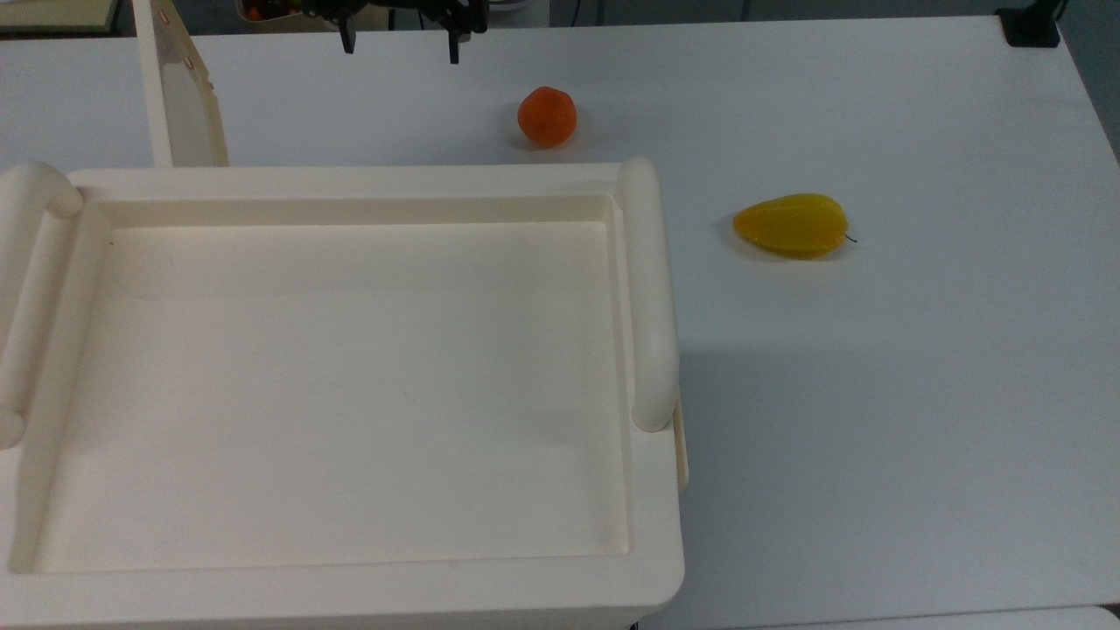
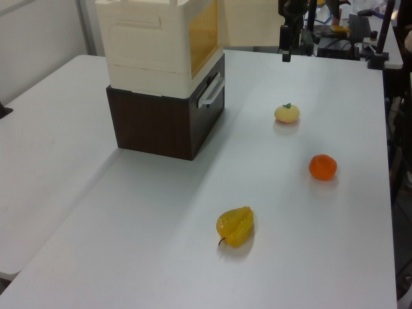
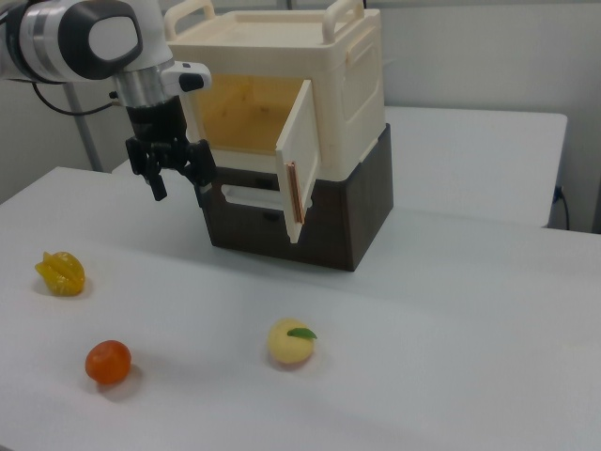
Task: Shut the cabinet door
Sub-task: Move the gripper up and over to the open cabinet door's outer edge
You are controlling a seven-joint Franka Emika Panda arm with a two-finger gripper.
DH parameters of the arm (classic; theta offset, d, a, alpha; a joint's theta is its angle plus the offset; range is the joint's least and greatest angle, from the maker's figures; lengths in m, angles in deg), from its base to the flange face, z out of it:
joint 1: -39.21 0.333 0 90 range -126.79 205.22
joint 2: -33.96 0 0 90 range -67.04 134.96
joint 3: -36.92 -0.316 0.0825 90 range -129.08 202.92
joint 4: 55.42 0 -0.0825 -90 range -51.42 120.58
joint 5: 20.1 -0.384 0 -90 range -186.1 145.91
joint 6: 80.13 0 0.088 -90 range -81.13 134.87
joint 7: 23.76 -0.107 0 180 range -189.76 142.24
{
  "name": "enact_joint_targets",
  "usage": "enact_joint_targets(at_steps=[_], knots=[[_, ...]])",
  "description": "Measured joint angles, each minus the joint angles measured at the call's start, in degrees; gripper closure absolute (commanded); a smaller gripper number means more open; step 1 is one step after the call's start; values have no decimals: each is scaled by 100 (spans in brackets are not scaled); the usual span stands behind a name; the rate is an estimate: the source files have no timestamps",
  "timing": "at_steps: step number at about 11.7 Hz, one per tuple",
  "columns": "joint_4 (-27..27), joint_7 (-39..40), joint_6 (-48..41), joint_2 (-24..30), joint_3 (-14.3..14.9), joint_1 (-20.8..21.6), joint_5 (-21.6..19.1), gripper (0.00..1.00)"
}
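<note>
The cabinet (image 3: 291, 113) sits on a dark base (image 3: 310, 221) on the white counter (image 3: 423, 329). Its door (image 3: 302, 160) stands swung open — hinged at the right view's right. The end effector (image 3: 177, 184) hangs just beside the opening, fingers spread wide, holding nothing. An orange (image 3: 108, 362), a peach (image 3: 290, 342) and a yellow fruit (image 3: 61, 272) lie apart on the counter.
</note>
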Motion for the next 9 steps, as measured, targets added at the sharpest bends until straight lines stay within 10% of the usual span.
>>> enact_joint_targets(at_steps=[5, 9], knots=[[0, 0, 0, 0, 0, -4, 0, 1], [-6, 0, 22, 1, 0, -14, 0, 80]])
